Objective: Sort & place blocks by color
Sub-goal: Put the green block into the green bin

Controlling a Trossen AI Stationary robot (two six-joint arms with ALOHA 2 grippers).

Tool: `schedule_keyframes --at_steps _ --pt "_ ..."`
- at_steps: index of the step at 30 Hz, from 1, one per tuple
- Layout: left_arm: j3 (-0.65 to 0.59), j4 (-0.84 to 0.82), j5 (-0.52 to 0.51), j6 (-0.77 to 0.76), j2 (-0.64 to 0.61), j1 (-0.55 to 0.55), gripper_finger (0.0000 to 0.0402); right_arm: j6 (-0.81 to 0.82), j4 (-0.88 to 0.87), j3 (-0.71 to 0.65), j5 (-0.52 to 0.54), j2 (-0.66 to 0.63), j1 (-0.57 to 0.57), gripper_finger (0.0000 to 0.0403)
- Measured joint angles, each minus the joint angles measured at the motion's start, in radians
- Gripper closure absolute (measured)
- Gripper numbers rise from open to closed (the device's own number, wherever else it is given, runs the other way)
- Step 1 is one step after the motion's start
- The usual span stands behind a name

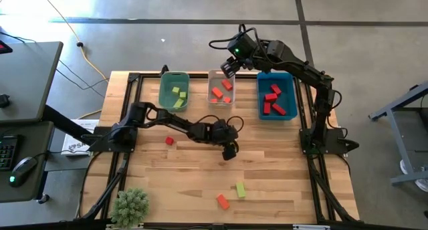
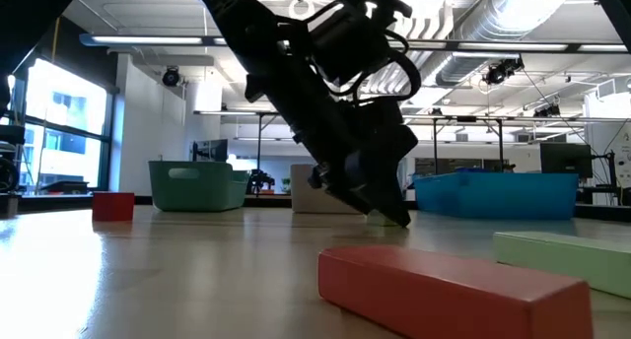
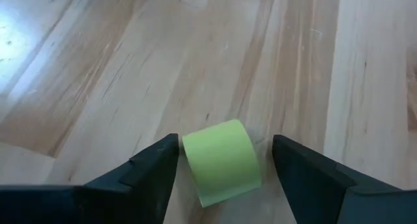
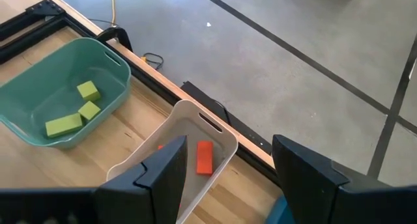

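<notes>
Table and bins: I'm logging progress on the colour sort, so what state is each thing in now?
Left hand: open, straddling a yellow-green block lying on the table.
Right hand: open, empty, above the white plastic bin.
Green plastic bin: holds yellow-green blocks.
White plastic bin: holds orange-red blocks.
Blue plastic bin: holds deep red blocks.

Table: my wooden top [image 1: 281,176], pale planks inside a dark frame.
Far edge: green bin [image 1: 174,91], white bin [image 1: 221,87] and blue bin [image 1: 275,95] stand in a row, left to right.
Middle: a yellow-green block [image 3: 221,160] lies on the wood between my left fingers; a small red cube [image 1: 170,141] sits off to the left of it.
Near edge: an orange bar [image 1: 223,202] and a green bar [image 1: 241,190] lie close together.
Near-left corner: a small green plant [image 1: 130,206].
</notes>
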Motion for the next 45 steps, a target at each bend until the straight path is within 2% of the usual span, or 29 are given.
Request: schedule_keyframes --at_steps 4,8,18,25,29,34,39,45 --pt "0.002 0.001 -0.046 0.001 0.015 -0.002 0.0165 -0.001 0.000 0.000 0.000 0.000 0.000 0.0192" --pt "0.002 -0.002 -0.050 0.042 0.017 -0.001 0.0177 -0.002 0.000 0.000 0.001 0.000 0.000 0.0192" --pt "0.001 -0.010 -0.010 0.157 0.014 0.002 0.0301 -0.003 0.000 0.000 0.004 0.000 0.000 0.0192" --pt "0.000 -0.034 0.089 0.165 -0.001 0.017 0.0301 -0.003 -0.002 0.000 0.005 0.000 0.000 0.0192" --pt "-0.005 -0.104 0.141 0.162 -0.038 0.040 0.0301 -0.003 -0.007 0.000 0.005 0.000 0.000 0.0192" --pt "-0.010 -0.260 0.147 0.190 -0.106 0.081 0.0301 -0.004 -0.026 0.000 0.046 0.000 0.000 0.0192" --pt "-0.008 -0.390 0.083 0.247 -0.197 0.124 0.0301 -0.002 -0.046 0.000 0.084 0.000 -0.003 0.0192" --pt "-0.005 -0.435 0.055 0.298 -0.298 0.176 0.0301 -0.001 -0.046 0.000 0.087 0.000 -0.014 0.0192"
